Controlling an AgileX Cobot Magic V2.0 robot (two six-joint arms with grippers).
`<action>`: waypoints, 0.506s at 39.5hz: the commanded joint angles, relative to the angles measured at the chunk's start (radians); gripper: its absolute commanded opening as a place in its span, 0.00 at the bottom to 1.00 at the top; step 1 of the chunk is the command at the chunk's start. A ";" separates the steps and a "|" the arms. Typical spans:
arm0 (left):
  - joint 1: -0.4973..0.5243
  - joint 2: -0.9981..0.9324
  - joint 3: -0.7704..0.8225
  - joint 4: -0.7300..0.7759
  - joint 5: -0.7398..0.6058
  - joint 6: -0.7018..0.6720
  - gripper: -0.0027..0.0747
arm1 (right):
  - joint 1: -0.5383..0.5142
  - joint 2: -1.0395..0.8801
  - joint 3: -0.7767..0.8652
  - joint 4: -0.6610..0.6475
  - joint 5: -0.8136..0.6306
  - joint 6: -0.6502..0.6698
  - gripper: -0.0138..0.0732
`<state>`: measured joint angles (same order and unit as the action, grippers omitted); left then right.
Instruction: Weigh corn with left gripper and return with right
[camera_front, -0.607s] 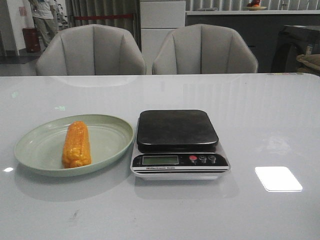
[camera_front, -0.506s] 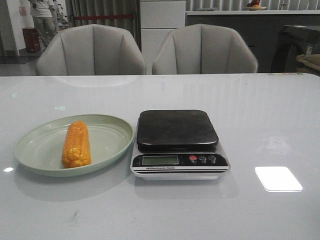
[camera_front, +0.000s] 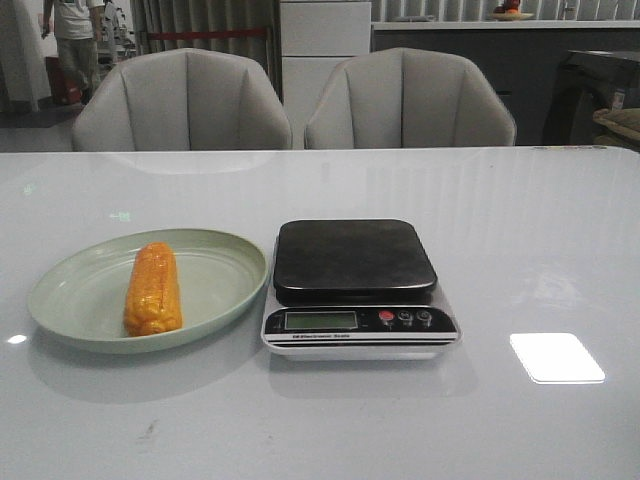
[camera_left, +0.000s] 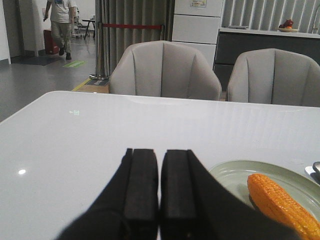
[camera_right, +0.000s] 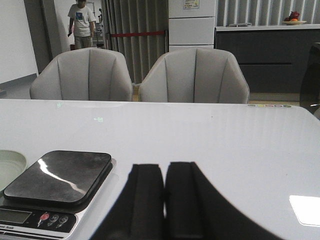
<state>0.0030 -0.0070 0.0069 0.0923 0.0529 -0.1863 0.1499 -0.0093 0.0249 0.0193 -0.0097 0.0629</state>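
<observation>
The orange-yellow corn lies on the green plate at the table's left. It also shows in the left wrist view, on the plate. The scale with a dark platform stands just right of the plate and shows in the right wrist view. My left gripper is part open and empty, near the table's front, to the left of the plate. My right gripper is part open and empty, to the right of the scale. Neither gripper shows in the front view.
Two grey chairs stand behind the table's far edge. A bright light patch lies on the table right of the scale. A person walks in the far background.
Corn, plate and scale have not moved. Only the person in the background has shifted.
</observation>
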 joint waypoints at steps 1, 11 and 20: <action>0.003 -0.019 0.031 -0.010 -0.080 -0.003 0.19 | -0.006 -0.018 0.011 -0.010 -0.083 -0.013 0.35; 0.003 -0.019 0.031 0.023 -0.186 0.000 0.19 | -0.006 -0.018 0.011 -0.010 -0.083 -0.013 0.35; 0.000 0.020 -0.111 -0.045 -0.134 -0.002 0.19 | -0.006 -0.018 0.011 -0.010 -0.083 -0.013 0.35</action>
<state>0.0030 -0.0070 -0.0203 0.0658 -0.0774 -0.1863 0.1499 -0.0093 0.0249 0.0193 -0.0097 0.0629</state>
